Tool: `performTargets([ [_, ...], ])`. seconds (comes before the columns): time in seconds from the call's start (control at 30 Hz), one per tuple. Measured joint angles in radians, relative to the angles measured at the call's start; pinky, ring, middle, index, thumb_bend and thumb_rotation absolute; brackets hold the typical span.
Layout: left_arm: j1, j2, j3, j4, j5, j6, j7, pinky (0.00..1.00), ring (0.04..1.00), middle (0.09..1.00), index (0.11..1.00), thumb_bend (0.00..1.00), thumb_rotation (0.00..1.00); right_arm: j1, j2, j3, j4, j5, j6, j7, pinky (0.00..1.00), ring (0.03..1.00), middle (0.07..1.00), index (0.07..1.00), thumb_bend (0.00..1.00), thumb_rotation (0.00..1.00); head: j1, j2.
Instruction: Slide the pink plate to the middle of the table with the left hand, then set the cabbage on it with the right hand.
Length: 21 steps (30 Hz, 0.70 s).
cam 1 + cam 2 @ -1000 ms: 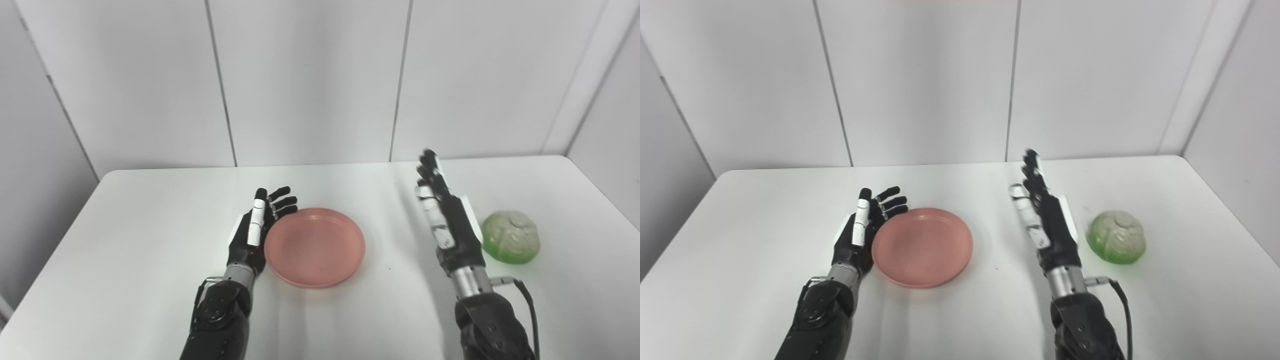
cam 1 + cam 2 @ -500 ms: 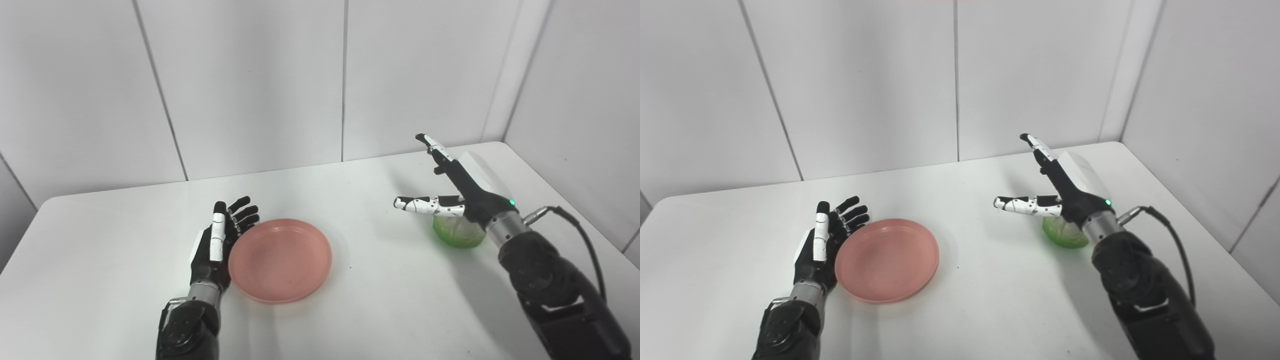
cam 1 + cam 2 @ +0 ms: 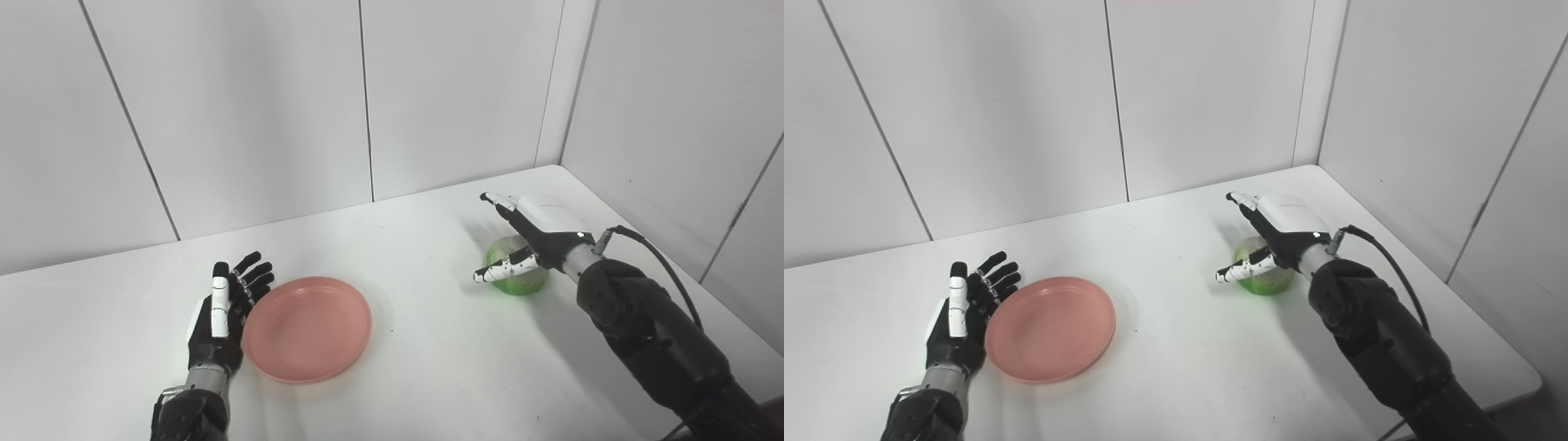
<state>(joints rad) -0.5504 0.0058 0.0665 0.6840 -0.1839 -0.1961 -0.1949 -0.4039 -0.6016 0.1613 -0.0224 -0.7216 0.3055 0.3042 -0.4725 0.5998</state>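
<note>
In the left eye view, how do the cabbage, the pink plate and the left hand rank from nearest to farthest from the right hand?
1. The cabbage: directly under the open right hand, on the right side of the table.
2. The pink plate: lying left of centre, empty.
3. The left hand: beside the plate's left rim, on the far side from the right hand.

Table: smooth white top, faint sheen, soft reflections. Plate: pink, looks plastic, smooth, low gloss, a few dark specks. Cabbage: green, glossy, likely moulded plastic; surface detail mostly hidden behind the right hand. Right hand: glossy white plastic back shell, black matt fingers, metal wrist ring. Left hand: black and white hard plastic, brushed-metal wrist collar. Walls: matt pale panels, thin dark seams.
</note>
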Motion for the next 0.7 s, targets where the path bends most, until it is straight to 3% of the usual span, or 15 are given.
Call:
performTargets([
  [0.37, 0.003, 0.012, -0.002, -0.006, -0.004, 0.002, -0.006, 0.85, 0.801, 0.781, 0.774, 0.83, 1.0, 0.0, -0.008, 0.019, 0.099, -0.052, -0.001, -0.005, 1.0, 0.925, 0.909, 0.934, 1.0, 0.49, -0.003, 0.008],
  [0.5, 0.003, 0.011, -0.002, -0.006, -0.003, 0.002, -0.006, 0.86, 0.798, 0.78, 0.774, 0.83, 1.0, -0.009, -0.014, 0.02, 0.122, -0.053, -0.001, -0.01, 0.99, 0.923, 0.908, 0.919, 1.0, 0.42, -0.003, 0.008],
  [0.6, 0.004, 0.012, -0.002, -0.007, -0.001, 0.006, -0.005, 0.87, 0.801, 0.781, 0.775, 0.83, 1.0, -0.009, -0.013, 0.01, 0.124, -0.02, -0.001, -0.01, 0.79, 0.899, 0.908, 0.887, 0.99, 0.29, -0.003, 0.009],
  [0.67, 0.004, 0.012, -0.003, -0.007, 0.0, 0.007, -0.005, 0.84, 0.795, 0.778, 0.771, 0.82, 1.0, -0.006, -0.009, -0.001, 0.124, 0.006, -0.001, -0.01, 0.63, 0.817, 0.882, 0.829, 0.92, 0.11, -0.003, 0.012],
  [0.7, 0.004, 0.012, -0.003, -0.007, 0.0, 0.007, -0.005, 0.83, 0.793, 0.778, 0.769, 0.82, 1.0, -0.004, -0.005, -0.008, 0.124, 0.017, -0.001, -0.011, 0.58, 0.731, 0.819, 0.786, 0.88, 0.03, -0.002, 0.014],
])
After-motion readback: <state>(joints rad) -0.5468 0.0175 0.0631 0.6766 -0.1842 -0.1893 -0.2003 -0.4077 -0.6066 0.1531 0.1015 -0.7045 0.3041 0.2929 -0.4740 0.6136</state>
